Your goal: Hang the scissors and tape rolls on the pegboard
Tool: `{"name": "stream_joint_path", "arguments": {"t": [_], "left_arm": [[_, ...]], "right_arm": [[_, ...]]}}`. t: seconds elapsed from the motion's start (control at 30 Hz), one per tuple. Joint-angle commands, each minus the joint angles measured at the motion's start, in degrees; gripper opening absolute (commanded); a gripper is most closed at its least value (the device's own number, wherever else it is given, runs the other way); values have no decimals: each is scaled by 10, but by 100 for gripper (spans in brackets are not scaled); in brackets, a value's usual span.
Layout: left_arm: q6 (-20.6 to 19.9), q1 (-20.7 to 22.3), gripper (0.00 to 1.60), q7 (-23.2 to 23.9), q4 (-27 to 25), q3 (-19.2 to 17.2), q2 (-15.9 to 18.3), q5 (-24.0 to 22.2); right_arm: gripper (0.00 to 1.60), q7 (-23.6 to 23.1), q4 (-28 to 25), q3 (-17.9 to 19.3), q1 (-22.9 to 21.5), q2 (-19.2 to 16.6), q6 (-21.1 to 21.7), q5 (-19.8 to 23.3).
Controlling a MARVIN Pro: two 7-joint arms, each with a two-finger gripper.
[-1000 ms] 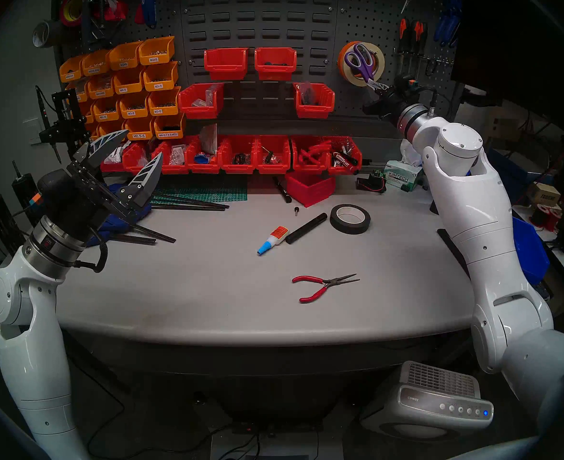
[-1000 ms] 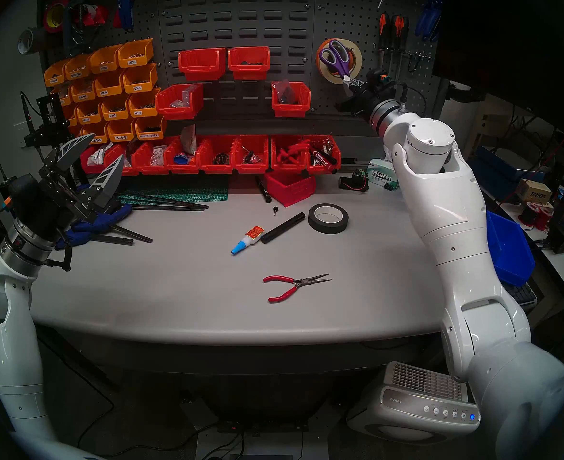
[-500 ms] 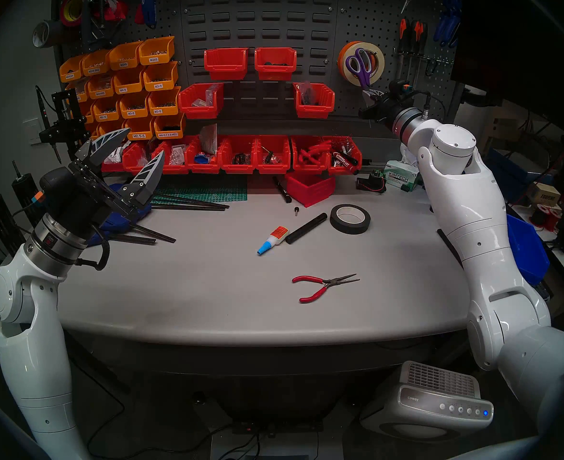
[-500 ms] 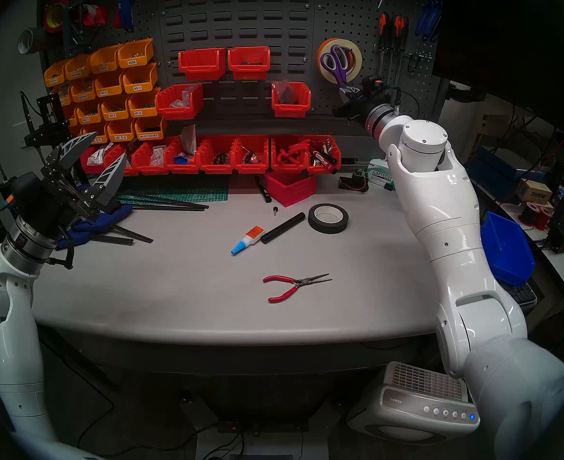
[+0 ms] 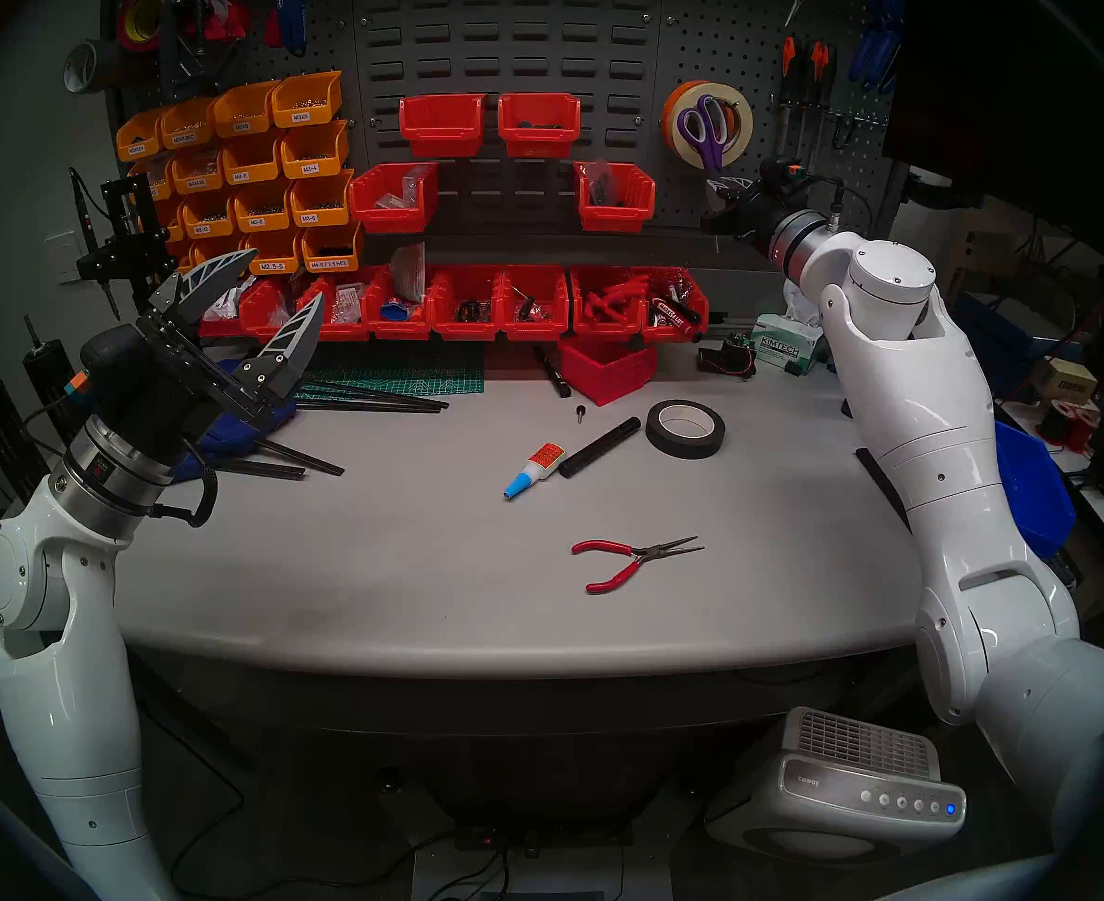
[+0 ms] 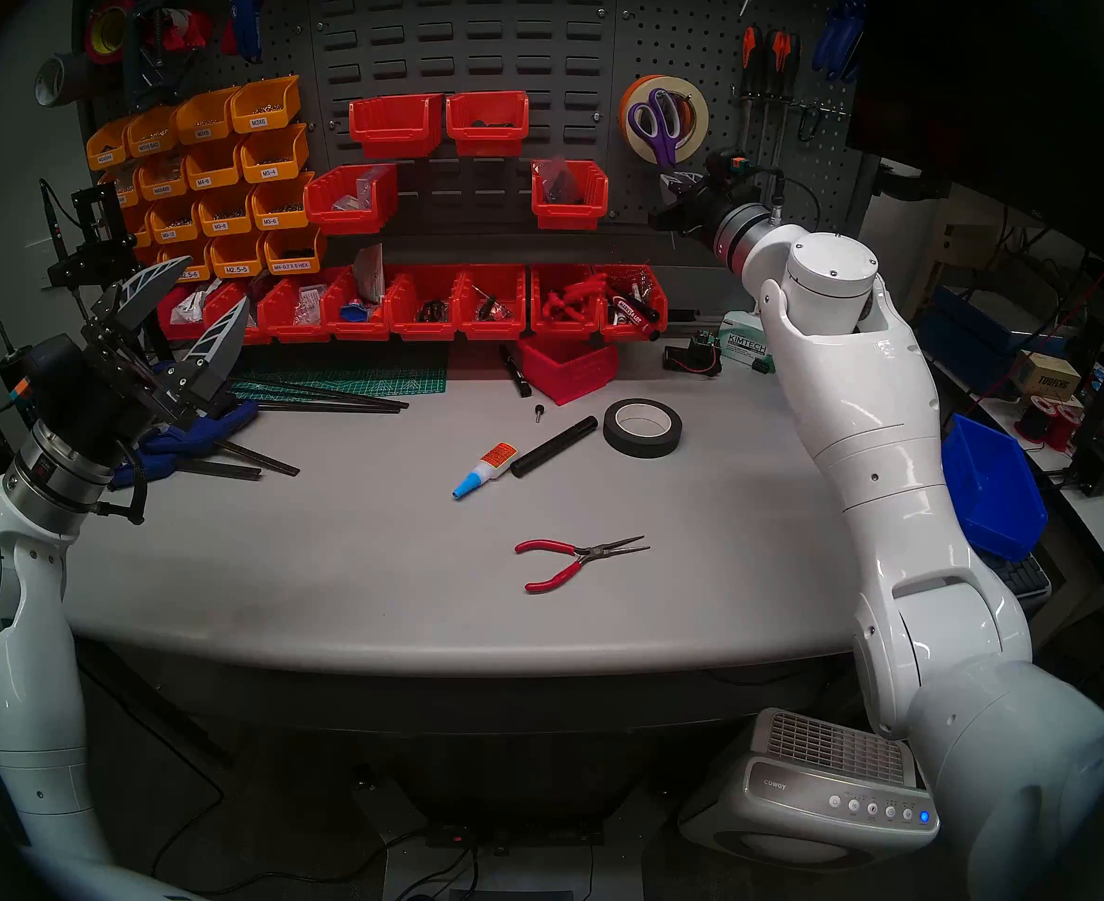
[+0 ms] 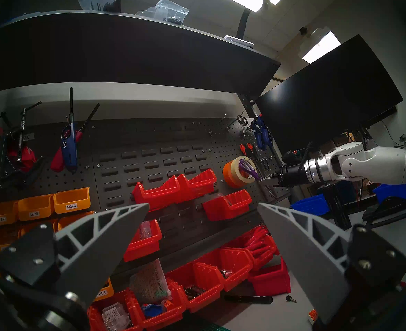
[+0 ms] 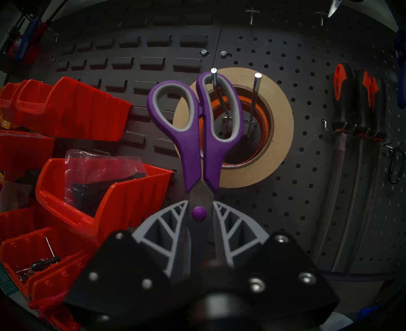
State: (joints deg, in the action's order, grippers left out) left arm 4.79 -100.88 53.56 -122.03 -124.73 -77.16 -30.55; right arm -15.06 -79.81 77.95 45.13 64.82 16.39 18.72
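The purple-handled scissors (image 5: 708,129) hang with one handle loop over a metal hook (image 8: 213,71) on the dark pegboard (image 5: 718,41), blades pointing down. Behind them on the same hook hang the orange tape roll (image 5: 674,110) and the cream masking tape roll (image 8: 280,132). My right gripper (image 8: 200,204) is just below the rolls, its fingers pressed to both sides of the blades at the pivot. My left gripper (image 5: 286,275) is open and empty, raised over the table's left end. It sees the scissors (image 7: 247,167) from afar.
On the table lie a black tape roll (image 5: 685,428), red-handled pliers (image 5: 627,561), a glue bottle (image 5: 533,470) and a black marker (image 5: 598,448). Red bins (image 5: 614,197) hang left of the hook. Screwdrivers (image 8: 355,103) hang to its right. The louvre panel (image 5: 503,35) is at centre.
My right gripper lowered the scissors, swinging them from tilted to hanging straight down on the hook, and sank slightly down and left. The left arm barely shifted.
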Motion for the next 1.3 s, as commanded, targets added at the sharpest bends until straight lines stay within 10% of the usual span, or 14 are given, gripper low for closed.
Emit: {"name": "stream_joint_path", "arguments": {"t": [0.0, 1.27], "left_arm": [[3, 8, 160, -3, -16, -1, 0, -3], [26, 2, 160, -33, -23, 33, -34, 20]], "right_arm": [[153, 0, -32, 12, -6, -10, 13, 4], [160, -50, -258, 73, 204, -36, -4, 89]]}}
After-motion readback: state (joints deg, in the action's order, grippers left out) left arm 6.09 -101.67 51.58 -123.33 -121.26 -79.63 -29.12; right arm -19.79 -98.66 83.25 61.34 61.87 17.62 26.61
